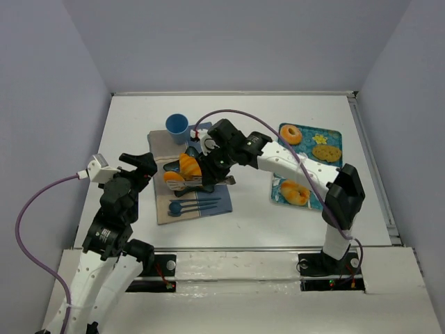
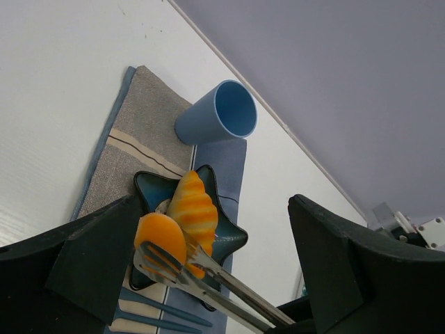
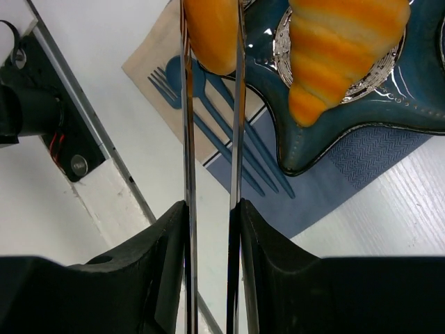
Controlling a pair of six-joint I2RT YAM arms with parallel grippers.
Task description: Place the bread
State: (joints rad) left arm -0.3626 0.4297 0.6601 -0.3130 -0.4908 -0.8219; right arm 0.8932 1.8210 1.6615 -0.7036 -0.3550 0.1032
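My right gripper [image 3: 212, 209] is shut on a pair of metal tongs [image 3: 188, 139]. The tongs' tips clamp an orange bread roll [image 3: 212, 35], held just off the near-left edge of a dark blue star-shaped plate [image 3: 334, 139]. A striped croissant [image 3: 341, 49] lies on that plate. From above, the roll [image 1: 174, 179] hangs beside the croissant [image 1: 189, 165], with the right gripper [image 1: 207, 178] close to the right of them. My left gripper [image 2: 214, 209] stands wide open to the plate's left, holding nothing; through it I see the roll [image 2: 160, 236], the tongs [image 2: 208, 278] and the croissant [image 2: 193, 205].
A blue cup [image 1: 176, 125] stands behind the plate on a grey and blue placemat [image 1: 161, 142]. Blue cutlery [image 1: 195, 205] lies on the mat's near part. At the right, a patterned tray [image 1: 332, 136] carries a doughnut [image 1: 290, 133], a cookie [image 1: 327, 152] and another bread [image 1: 295, 193].
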